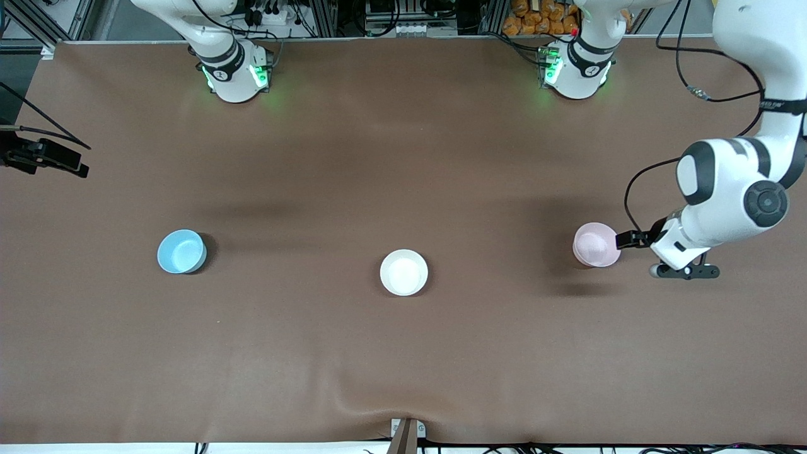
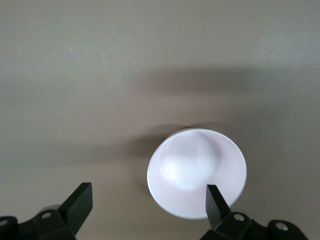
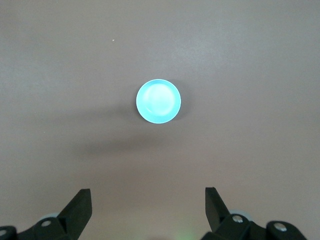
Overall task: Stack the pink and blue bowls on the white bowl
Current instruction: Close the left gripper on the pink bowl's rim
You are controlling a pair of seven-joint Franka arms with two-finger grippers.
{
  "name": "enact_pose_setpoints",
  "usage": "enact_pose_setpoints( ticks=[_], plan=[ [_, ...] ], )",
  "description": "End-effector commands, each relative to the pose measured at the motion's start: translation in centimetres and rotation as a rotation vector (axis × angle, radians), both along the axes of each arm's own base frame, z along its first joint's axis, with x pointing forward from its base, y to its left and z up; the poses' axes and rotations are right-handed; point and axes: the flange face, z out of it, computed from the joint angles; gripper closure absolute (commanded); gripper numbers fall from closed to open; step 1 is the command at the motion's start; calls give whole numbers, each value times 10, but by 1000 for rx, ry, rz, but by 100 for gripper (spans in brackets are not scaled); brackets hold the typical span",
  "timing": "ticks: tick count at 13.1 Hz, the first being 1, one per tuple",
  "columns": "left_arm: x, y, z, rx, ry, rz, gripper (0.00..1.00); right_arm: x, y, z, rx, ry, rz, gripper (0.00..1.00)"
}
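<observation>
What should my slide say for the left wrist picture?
Left gripper, fingers open, hangs over the pink bowl.

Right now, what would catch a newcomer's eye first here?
Three small bowls sit in a row on the brown table: blue bowl toward the right arm's end, white bowl in the middle, pink bowl toward the left arm's end. The left gripper, open, hovers at the pink bowl's rim.

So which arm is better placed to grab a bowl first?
Probably left. Its end effector is open, low beside the pink bowl, one finger at the rim. The right end effector is open, high above the blue bowl.
</observation>
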Motion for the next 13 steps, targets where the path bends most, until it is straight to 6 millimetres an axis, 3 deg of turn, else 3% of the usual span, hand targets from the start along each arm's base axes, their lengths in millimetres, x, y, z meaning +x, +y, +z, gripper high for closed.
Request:
enact_pose_setpoints(
  ticks=[1, 3, 6, 8, 13],
  plan=[
    [-1, 2, -14, 6, -2, -59, 3, 0, -3, -1, -11, 4, 9, 0],
    [-1, 4, -26, 4, 14, -56, 15, 0, -4, -2, -11, 7, 8, 0],
    [1, 1, -51, 4, 2, -63, 25, -1, -5, -2, -10, 8, 6, 0],
    [-2, 0, -54, 1, 9, -87, 29, 0, -11, -5, -10, 13, -3, 0],
    [-4, 1, -63, -1, 18, -87, 61, 2, -7, -7, -9, 16, 5, 0]
  ],
)
